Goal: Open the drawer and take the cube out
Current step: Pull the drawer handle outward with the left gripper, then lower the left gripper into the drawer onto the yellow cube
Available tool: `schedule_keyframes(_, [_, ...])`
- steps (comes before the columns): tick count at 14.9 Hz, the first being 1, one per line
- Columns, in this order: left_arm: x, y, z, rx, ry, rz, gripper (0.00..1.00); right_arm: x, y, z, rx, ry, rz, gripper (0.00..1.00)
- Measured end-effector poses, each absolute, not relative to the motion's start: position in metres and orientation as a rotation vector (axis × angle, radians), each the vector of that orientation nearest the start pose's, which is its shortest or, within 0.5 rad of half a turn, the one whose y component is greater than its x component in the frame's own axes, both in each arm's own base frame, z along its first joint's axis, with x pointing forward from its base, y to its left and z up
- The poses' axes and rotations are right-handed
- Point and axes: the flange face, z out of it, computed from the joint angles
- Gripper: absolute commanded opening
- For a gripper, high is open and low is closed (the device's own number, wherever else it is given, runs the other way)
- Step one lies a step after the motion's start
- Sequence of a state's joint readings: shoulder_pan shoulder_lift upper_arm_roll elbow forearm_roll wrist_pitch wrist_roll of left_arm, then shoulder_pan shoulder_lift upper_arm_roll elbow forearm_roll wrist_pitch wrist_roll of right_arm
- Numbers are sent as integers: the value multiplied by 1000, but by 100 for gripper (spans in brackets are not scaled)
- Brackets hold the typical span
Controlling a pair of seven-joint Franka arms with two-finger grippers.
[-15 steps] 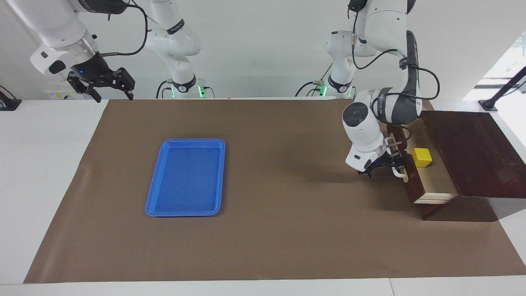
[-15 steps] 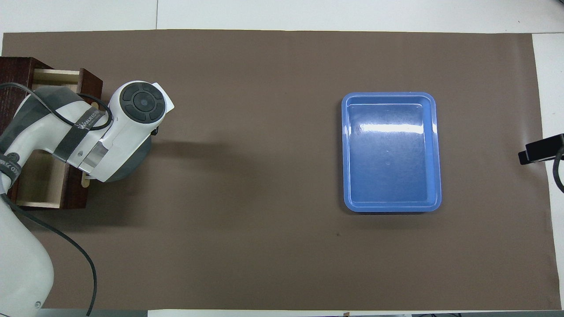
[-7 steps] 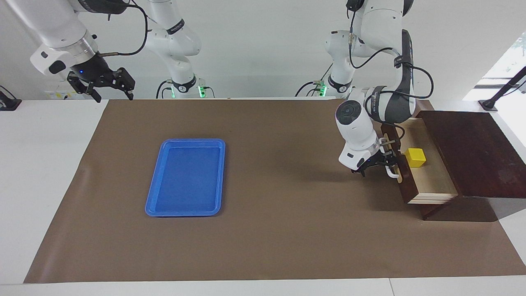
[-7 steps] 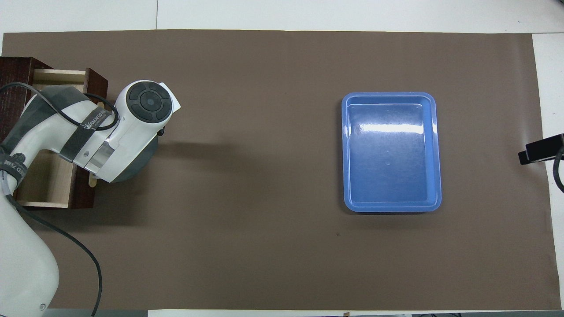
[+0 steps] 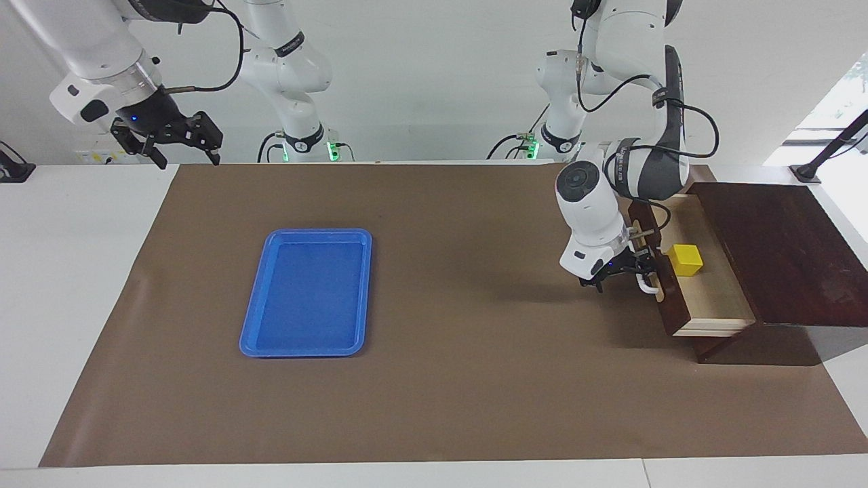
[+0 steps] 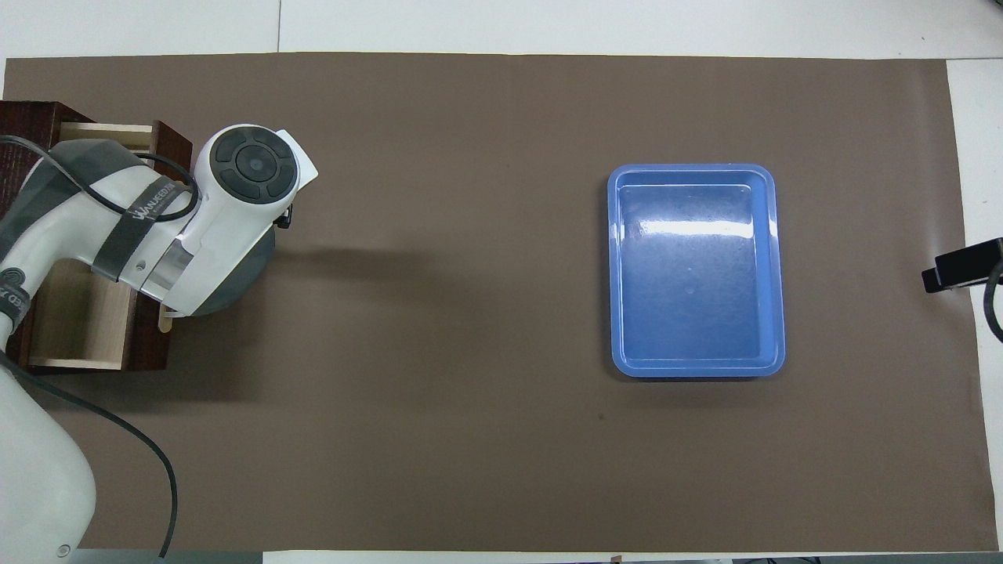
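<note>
Overhead, the left arm's white wrist hides the small bright yellow cube (image 5: 685,259), the white bar handle (image 5: 649,284) and the left gripper (image 5: 620,272); whether its fingers grip the handle cannot be told. Facing, the cube sits in the pulled-out dark brown wooden drawer (image 5: 712,298) with pale interior, at the left arm's end. Waiting, the right gripper (image 5: 178,144) hangs with fingers spread and empty over the table's edge, well apart from the flat blue plastic tray (image 5: 308,293).

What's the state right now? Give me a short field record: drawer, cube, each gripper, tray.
drawer: pulled open from its dark box, pale interior showing
cube: yellow, resting inside the drawer, not gripped
left gripper: at the drawer's white handle
right gripper: raised over the table edge at the right arm's end, waiting, open
blue tray: on the brown mat, nothing in it
</note>
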State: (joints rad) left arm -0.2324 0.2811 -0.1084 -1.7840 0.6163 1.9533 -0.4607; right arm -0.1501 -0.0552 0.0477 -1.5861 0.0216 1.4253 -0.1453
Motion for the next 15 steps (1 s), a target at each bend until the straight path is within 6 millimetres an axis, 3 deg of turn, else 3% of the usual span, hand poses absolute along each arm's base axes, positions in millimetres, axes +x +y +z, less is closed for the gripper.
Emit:
schedule_keyframes(5, [613,-174,476,-2746,15,-134,100,519,-50,635,-3105,-70,159,100])
schedule_keyframes(8, [612,-166,518,-2818,-144,-75,100,519,-50,635,-3105,-70,159,100])
schedule_keyframes(10, [617,-141,525,-2853,-329,-41,100,519,-50,635,-3105,-70,159,100])
schedule_keyframes(15, [633,-45,532,-2894,-837,-8,100,519,-50,635,-3105,-70,158,100])
